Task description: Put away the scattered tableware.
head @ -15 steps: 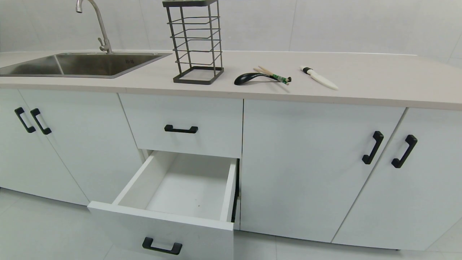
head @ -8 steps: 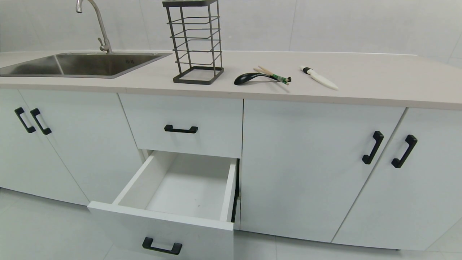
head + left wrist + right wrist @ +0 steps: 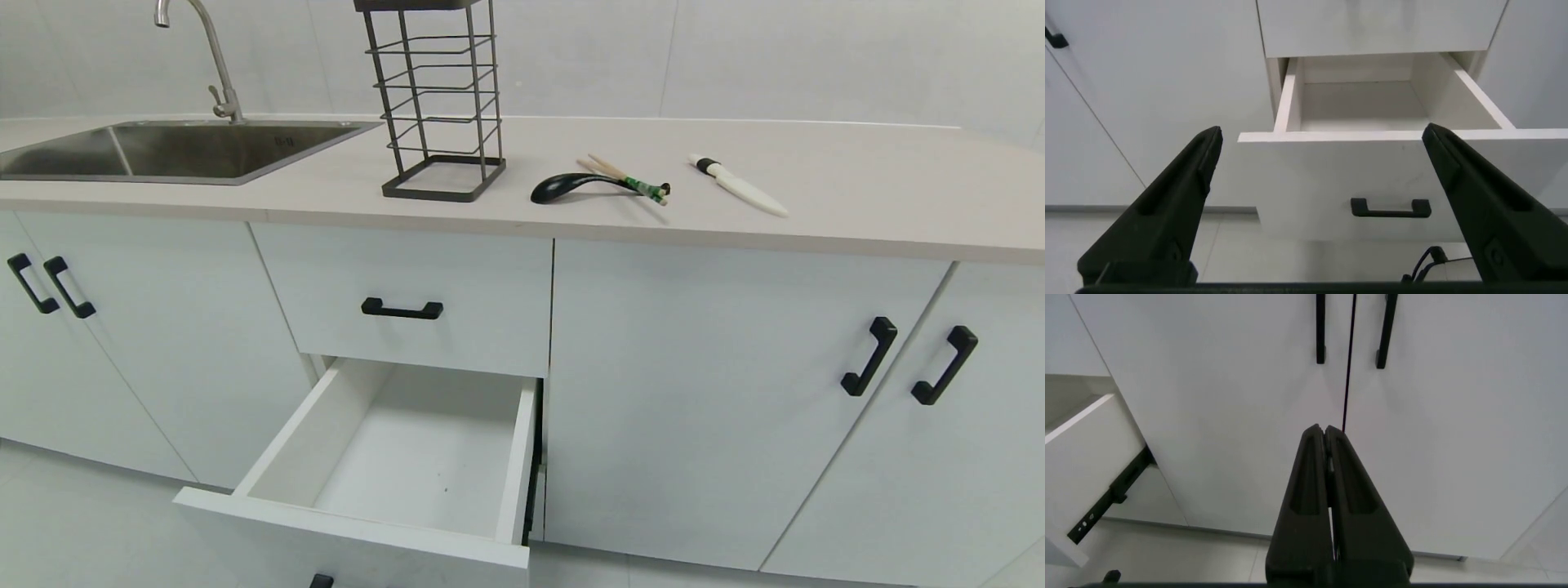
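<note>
Near the front edge of the countertop [image 3: 857, 208] lie a black spoon [image 3: 562, 185], chopsticks [image 3: 625, 177] against its handle, and a white knife [image 3: 741, 187] just apart. Below, the drawer [image 3: 351, 529] stands pulled out. The left gripper [image 3: 1323, 131] spreads wide, empty, facing it; the right gripper [image 3: 1328, 429] is pinched closed, empty, before the cupboard doors [image 3: 1437, 457].

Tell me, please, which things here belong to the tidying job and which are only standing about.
For the job: black spoon, chopsticks, white knife, all lying on the counter; open drawer, probably where they go.
Only standing about: wire rack, sink, tap, closed drawer, cabinet doors.
</note>
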Robot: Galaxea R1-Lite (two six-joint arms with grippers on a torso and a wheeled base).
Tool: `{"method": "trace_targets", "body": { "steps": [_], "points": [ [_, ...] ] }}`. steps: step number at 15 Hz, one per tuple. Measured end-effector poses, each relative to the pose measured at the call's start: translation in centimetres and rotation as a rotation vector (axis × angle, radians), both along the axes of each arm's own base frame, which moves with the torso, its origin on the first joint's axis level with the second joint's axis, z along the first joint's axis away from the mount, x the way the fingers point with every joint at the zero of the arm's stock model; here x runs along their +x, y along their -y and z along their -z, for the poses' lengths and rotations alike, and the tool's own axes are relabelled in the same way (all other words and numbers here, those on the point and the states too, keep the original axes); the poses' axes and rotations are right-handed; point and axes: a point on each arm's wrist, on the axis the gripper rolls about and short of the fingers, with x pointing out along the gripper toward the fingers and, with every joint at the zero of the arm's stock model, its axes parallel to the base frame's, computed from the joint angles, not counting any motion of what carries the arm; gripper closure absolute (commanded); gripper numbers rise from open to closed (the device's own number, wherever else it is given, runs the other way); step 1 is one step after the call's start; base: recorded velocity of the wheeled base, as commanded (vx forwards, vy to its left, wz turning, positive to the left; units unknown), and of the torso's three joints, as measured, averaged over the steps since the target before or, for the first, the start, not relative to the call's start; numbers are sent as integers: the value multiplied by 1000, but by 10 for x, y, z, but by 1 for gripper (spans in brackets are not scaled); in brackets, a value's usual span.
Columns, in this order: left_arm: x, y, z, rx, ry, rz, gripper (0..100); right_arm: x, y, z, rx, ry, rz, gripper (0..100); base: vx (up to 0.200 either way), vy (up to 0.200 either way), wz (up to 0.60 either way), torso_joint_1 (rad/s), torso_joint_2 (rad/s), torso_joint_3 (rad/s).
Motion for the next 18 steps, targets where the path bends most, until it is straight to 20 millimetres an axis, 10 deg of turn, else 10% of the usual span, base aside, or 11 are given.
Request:
{"method": "trace_targets", "body": {
  "steps": [18],
  "points": [
    [0, 0, 0, -30, -5, 0, 0, 0, 0, 0, -2, 0, 1, 100, 0, 0, 0, 112, -285, -181]
  ]
}}
